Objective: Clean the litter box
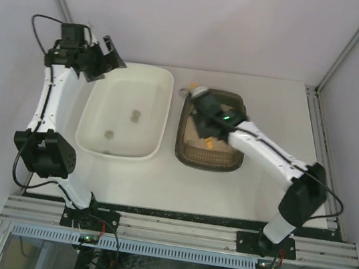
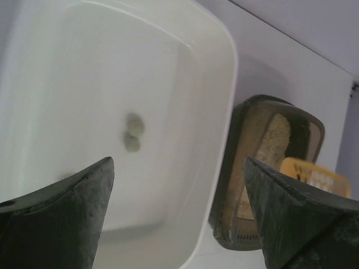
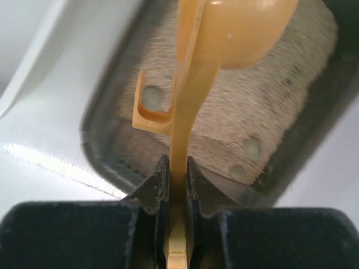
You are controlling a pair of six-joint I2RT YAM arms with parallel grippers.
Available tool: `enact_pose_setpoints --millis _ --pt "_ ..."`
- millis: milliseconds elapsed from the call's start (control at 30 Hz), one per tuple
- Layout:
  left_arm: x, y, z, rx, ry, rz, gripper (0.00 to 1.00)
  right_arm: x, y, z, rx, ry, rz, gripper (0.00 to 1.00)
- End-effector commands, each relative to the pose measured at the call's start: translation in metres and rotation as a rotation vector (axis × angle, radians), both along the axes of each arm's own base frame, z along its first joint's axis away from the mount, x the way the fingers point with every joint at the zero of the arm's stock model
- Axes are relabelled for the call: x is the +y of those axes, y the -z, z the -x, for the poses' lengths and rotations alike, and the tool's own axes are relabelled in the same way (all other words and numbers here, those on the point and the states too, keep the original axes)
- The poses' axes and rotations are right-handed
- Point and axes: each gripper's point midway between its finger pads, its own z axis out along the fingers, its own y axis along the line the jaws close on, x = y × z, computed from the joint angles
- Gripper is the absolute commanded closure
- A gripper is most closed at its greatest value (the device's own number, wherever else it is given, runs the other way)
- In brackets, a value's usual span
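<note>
The dark grey-brown litter box [image 1: 231, 161] with beige litter sits right of centre. My right gripper [image 1: 206, 125] hovers over it, shut on the handle of a yellow scoop [image 1: 211, 142]. In the right wrist view the gripper [image 3: 176, 167] clamps the scoop [image 3: 230, 33], whose head is above the litter box [image 3: 106, 147]. Three grey clumps [image 3: 150, 96] lie in the litter. My left gripper [image 1: 108, 63] is open and empty above the far-left corner of the white tub. In the left wrist view the left gripper [image 2: 178, 163] frames the tub and the litter box [image 2: 231, 224].
The cream-white tub [image 1: 164, 78] stands left of the litter box, almost touching it, with grey clumps [image 1: 135, 116] on its floor. It fills most of the left wrist view [image 2: 227, 73], clumps [image 2: 133, 132] at its middle. Enclosure walls close the back and sides.
</note>
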Motion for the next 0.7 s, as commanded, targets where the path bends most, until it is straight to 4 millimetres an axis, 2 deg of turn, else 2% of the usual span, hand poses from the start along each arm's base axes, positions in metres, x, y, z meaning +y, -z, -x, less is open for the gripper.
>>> enact_pose_setpoints --millis 0,167,300,400,500,667 --pt "-0.086 0.001 -0.035 -0.079 0.131 0.119 0.0 -0.044 -0.033 0.001 0.177 0.166 -0.337 1.0" --pt "-0.181 0.024 -0.062 -0.079 0.24 0.35 0.0 -0.058 -0.016 0.0 0.361 0.253 -0.445 1.0" --pt "-0.239 0.036 -0.078 -0.059 0.339 0.416 0.0 -0.053 -0.001 -0.009 0.455 0.279 -0.539 1.0" --pt "-0.266 0.05 -0.092 -0.012 0.35 0.495 0.0 -0.052 0.01 -0.02 0.491 0.301 -0.599 1.0" --pt "-0.279 0.064 -0.105 -0.006 0.339 0.539 0.0 -0.051 0.02 -0.031 0.5 0.324 -0.615 1.0" --pt "-0.297 0.072 -0.116 -0.04 0.35 0.564 0.0 -0.05 0.037 -0.042 0.523 0.361 -0.617 1.0"
